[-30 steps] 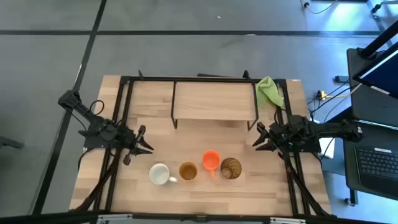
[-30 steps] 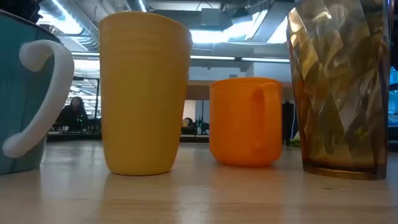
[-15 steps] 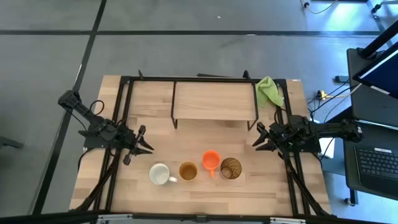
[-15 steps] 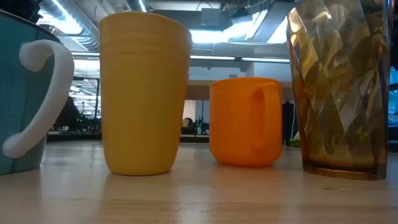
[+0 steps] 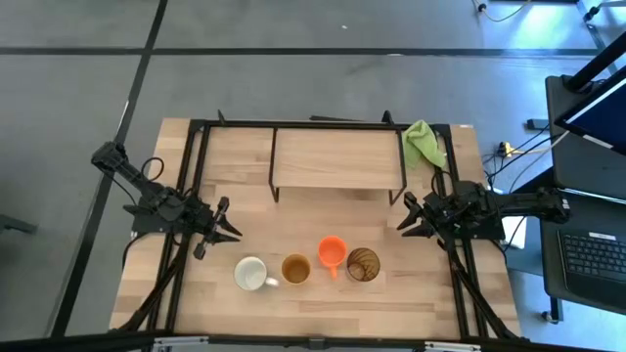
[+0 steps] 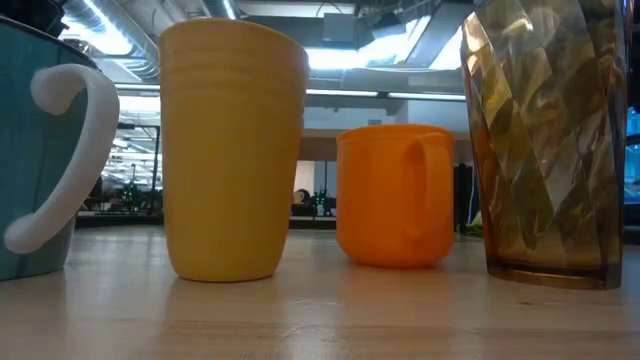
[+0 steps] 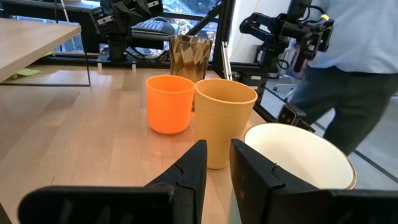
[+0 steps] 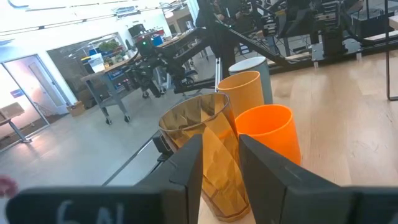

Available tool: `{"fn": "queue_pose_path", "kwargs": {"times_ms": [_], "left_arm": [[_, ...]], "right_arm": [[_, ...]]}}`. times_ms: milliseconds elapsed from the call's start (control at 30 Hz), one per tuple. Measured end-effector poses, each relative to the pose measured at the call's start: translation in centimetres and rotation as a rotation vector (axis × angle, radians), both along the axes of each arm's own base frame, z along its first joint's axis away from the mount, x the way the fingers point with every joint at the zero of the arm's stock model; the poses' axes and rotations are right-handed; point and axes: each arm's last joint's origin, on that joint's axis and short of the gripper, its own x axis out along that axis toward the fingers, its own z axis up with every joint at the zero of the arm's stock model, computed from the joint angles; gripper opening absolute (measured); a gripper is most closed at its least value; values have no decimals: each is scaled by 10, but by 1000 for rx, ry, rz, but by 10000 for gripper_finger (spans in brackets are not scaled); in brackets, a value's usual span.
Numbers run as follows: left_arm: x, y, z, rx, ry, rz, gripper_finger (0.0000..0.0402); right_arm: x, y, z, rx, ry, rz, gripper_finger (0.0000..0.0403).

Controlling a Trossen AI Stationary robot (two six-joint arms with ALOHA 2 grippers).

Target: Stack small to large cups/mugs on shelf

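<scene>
Four cups stand upright in a row on the tabletop near its front edge: a white mug (image 5: 251,273), a tan-yellow mug (image 5: 295,269), a small orange cup (image 5: 332,252) and an amber see-through tumbler (image 5: 363,264). The shelf (image 5: 337,159), a light-wood board on thin black legs, stands behind them. My left gripper (image 5: 227,227) hovers left of the row, open, its fingers (image 7: 217,149) pointing toward the white mug (image 7: 298,155). My right gripper (image 5: 406,217) hovers right of the row, open, facing the tumbler (image 8: 205,149). Neither touches a cup.
A green cloth (image 5: 423,142) lies at the table's far right corner beside the shelf. Black frame rails run along the table's left (image 5: 186,196) and right (image 5: 452,244) sides. A person (image 7: 348,68) stands beyond the table's front edge. Bare wood lies between cups and shelf.
</scene>
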Motion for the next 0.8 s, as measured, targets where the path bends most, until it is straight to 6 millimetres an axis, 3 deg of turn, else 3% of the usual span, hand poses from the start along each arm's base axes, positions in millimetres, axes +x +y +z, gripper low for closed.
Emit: {"fn": "queue_pose_path", "kwargs": {"times_ms": [167, 800], "left_arm": [[0, 0, 0, 0, 0, 0, 64], [0, 0, 0, 0, 0, 0, 64]], "right_arm": [[0, 0, 0, -96, -53, -1, 104], [0, 0, 0, -46, -27, 0, 104]]}}
